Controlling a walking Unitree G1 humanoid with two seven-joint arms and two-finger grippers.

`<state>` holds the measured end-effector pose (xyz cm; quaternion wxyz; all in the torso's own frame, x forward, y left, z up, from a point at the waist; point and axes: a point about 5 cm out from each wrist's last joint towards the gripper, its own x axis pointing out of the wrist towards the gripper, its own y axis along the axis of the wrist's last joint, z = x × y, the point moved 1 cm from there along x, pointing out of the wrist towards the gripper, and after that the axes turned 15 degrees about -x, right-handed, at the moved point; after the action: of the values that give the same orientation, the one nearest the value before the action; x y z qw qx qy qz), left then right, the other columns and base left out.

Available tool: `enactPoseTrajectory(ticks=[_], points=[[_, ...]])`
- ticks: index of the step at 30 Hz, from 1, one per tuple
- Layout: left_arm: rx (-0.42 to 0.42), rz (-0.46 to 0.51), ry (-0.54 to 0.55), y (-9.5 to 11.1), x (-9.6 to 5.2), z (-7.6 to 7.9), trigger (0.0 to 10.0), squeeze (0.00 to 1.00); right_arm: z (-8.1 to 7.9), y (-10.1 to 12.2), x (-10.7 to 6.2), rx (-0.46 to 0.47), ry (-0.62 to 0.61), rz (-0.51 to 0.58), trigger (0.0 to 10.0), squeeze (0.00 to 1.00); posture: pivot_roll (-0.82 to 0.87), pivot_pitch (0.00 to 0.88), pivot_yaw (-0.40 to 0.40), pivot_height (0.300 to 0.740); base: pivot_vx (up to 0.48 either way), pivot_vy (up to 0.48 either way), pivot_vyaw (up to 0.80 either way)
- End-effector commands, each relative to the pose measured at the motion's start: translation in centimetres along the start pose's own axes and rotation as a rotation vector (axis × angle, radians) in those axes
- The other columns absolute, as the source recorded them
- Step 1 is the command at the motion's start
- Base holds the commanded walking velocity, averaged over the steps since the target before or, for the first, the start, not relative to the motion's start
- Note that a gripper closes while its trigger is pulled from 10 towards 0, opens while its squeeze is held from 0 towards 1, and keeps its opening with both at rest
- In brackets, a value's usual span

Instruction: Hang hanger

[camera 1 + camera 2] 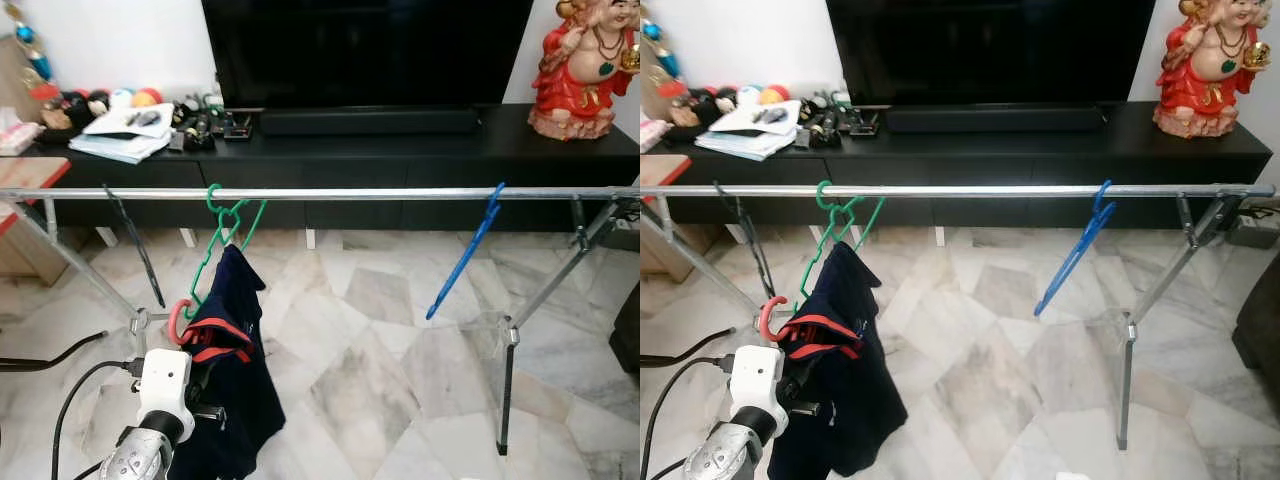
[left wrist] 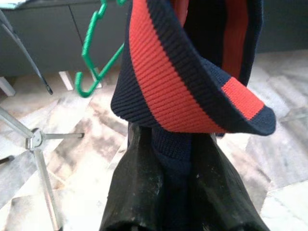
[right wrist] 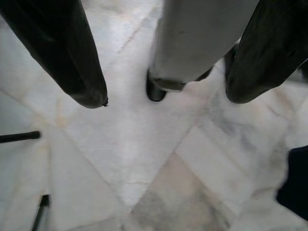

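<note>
The left gripper [image 2: 171, 159] is low in front of the robot, its two black fingers [image 2: 132, 187] clamped on the collar of a navy garment [image 1: 232, 370] with red stripes. A red hanger [image 1: 178, 322] carries this garment; its hook curls up just above the left arm's white wrist housing, below the rail and not on it. The garment hangs down beside the gripper toward the marble floor [image 1: 400, 370].

Directly above the gripper runs the horizontal metal rail [image 1: 380, 194] of a drying rack. A green hanger [image 1: 222, 235] is hooked on the rail right over the held garment, its lower frame touching or just beside the garment's top edge; it occupies the rail section nearest the gripper. To the gripper's left, a thin dark hanger [image 1: 130, 240] hangs from the rail. Well to its right, a blue hanger [image 1: 468, 250] hangs tilted. The rack's leg [image 1: 508, 385] stands farther right.

Beyond the rail are a black cabinet [image 1: 420, 150], a television [image 1: 365, 50], a red figurine [image 1: 582, 65] and scattered papers [image 1: 125, 135].

The right gripper [image 3: 161, 96] points down at the floor, fingers spread apart and empty.
</note>
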<state>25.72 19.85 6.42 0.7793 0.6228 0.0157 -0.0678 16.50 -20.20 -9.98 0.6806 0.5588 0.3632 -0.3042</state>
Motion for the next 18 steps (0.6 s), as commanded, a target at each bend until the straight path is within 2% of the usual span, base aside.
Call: enactPoseTrajectory(ticks=[1,18], points=[[0.021,0.035,0.006,0.83,-0.03,-0.43,10.0,0.00,-0.61,-0.02,0.06,0.009,0.012,-0.001,10.0,0.00,0.08,0.050,0.038,0.740,-0.277,0.000,0.00],[0.022,0.035,0.010,0.89,-0.09,-0.56,10.0,0.00,-0.67,-0.01,0.07,0.010,0.014,-0.002,10.0,0.00,0.08,0.055,0.039,0.740,-0.279,0.000,0.00]])
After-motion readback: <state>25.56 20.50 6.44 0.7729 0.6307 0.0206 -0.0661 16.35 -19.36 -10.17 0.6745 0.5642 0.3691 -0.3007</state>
